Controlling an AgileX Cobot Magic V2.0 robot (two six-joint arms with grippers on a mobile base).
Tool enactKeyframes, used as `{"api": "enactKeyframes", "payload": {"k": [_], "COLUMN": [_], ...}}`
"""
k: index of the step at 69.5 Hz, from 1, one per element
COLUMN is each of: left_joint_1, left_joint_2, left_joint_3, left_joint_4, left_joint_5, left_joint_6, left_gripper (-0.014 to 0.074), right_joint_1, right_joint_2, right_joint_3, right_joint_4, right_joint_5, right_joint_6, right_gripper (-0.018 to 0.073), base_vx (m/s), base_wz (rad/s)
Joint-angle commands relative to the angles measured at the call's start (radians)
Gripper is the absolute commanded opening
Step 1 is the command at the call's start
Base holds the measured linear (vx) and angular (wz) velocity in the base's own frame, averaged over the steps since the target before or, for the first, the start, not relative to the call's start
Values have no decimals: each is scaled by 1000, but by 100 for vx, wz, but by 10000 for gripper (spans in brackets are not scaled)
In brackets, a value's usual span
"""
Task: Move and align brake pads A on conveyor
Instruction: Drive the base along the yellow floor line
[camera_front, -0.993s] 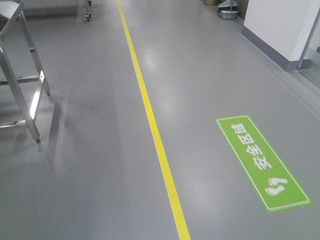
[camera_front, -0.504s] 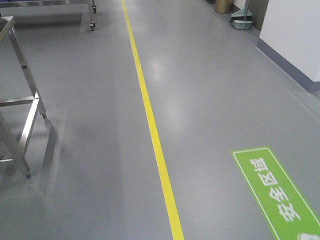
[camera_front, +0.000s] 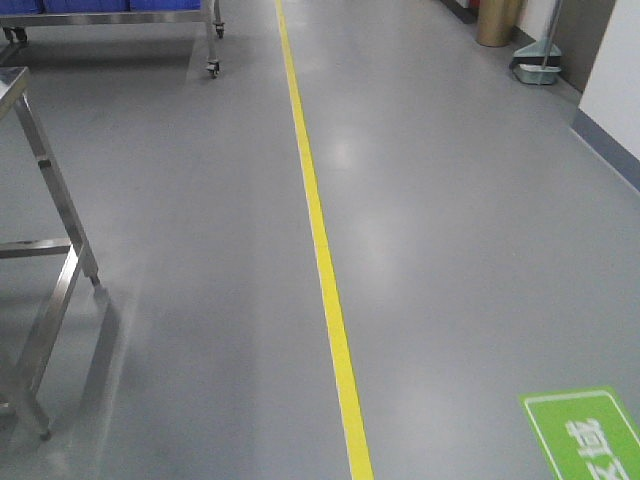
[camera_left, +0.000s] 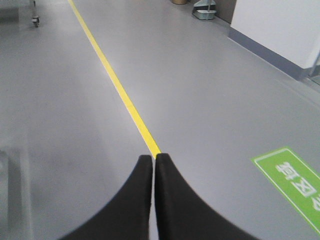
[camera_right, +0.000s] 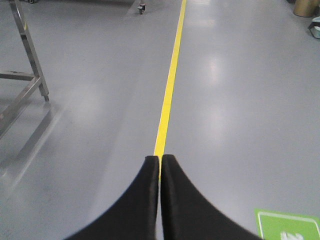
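The brake pads A and the conveyor are out of view in every frame. My left gripper (camera_left: 154, 157) is shut with nothing between its black fingers, hanging over the grey floor above a yellow line (camera_left: 115, 82). My right gripper (camera_right: 160, 158) is likewise shut and empty, also over the yellow line (camera_right: 170, 80). Neither gripper shows in the front view, which looks down a grey floor with the yellow line (camera_front: 318, 230).
A steel table's legs (camera_front: 50, 260) stand at the left. A wheeled steel cart (camera_front: 120, 20) with blue bins is at the far left. A green floor sign (camera_front: 585, 435) lies bottom right. A dustpan (camera_front: 538, 62) and brass-coloured bin (camera_front: 497, 22) stand by the right wall (camera_front: 612, 70).
The front view has advanced along the floor: the green sign slid down toward the bottom right edge, the steel table legs moved left and down, and the far cart came further into view.
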Motion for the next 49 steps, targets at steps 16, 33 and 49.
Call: {"api": "enactKeyframes", "payload": {"k": [16, 33, 49], "left_joint_1": [-3, -3, -3], "left_joint_2": [10, 10, 10], "left_joint_3": [-25, -25, -25], "left_joint_4": [5, 5, 5], "left_joint_5": [-70, -69, -68], "left_joint_6": [-4, -4, -4], "left_gripper": [-6, -6, -6], "right_joint_1": [0, 0, 0], "right_joint_2": [9, 9, 9], "right_joint_3": [-25, -25, -25], "right_joint_4": [3, 3, 3], "right_joint_5": [-69, -69, -69], "right_joint_6": [-6, -6, -6], "right_gripper": [-7, -7, -7], "base_vx": [62, 60, 59], "base_wz": [8, 4, 6]}}
